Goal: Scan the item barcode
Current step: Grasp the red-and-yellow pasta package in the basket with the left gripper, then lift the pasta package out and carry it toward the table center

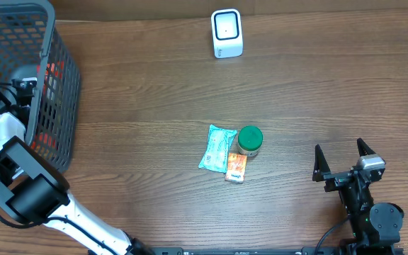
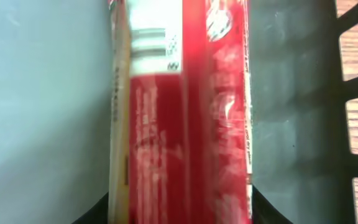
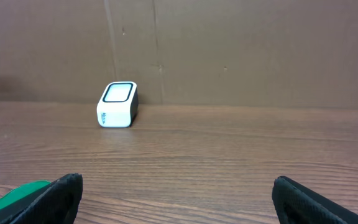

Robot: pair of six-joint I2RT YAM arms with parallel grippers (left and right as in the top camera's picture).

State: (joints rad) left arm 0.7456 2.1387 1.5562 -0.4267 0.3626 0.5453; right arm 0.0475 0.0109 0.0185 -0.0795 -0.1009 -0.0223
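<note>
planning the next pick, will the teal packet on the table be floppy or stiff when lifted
Probably floppy: the teal packet looks like a flat film pouch. Likely light, lying so thin. Pushed, it may nudge the orange box that seems to touch it.

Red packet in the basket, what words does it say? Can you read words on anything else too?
No text here can be read for sure.
On the red packet: white lettering, too blurred to read.
On the white scanner: small blue print on its side, too small.
On the teal packet, orange box and green-lidded jar: print too small.
</note>
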